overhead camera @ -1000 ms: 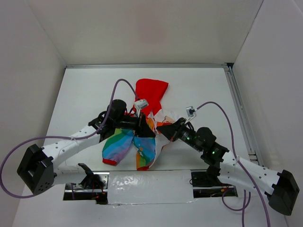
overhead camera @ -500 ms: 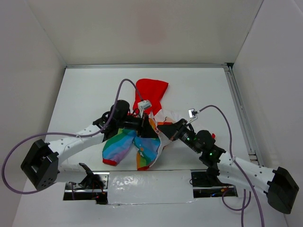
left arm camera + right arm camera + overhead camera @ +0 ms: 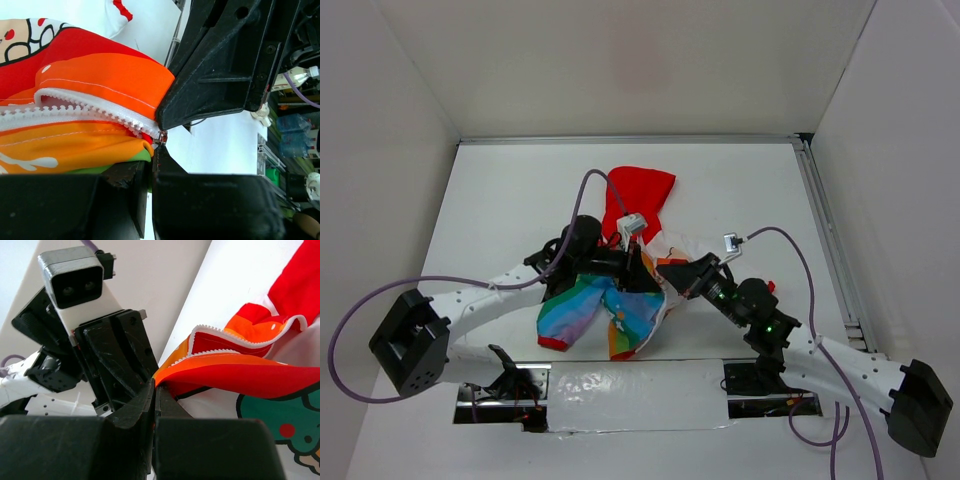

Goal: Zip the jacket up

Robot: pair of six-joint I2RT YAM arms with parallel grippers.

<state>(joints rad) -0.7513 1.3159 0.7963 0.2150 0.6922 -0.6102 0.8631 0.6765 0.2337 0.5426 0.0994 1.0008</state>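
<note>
The jacket (image 3: 620, 300) lies crumpled in the middle of the white table (image 3: 500, 190), just ahead of my two bases. Its red hood (image 3: 640, 192) points to the far side. The rainbow-striped body (image 3: 582, 308) bunches toward the near edge, with a red cuff (image 3: 552, 343) at the lowest point of the left fold.

The front is not closed. The white zipper teeth (image 3: 75, 107) run along an orange band in two rows that stand apart over most of what I can see and converge at one end. A small metal piece (image 3: 161, 137) sits at that end; I cannot tell whether it is the slider. White lining with a cartoon print (image 3: 270, 415) shows beneath the red and orange edge.

My left claw (image 3: 151, 161) has its fingers pressed together on the jacket's fabric edge, right below the end of the teeth. My right claw (image 3: 154, 390) is likewise clamped, on the folded orange-red edge.

The two claws meet tip to tip over the jacket's middle, the left coming from the left, the right from the right. Whether they touch each other I cannot tell. The left arm's wrist camera (image 3: 75, 280) stands just behind the pinch.
</note>
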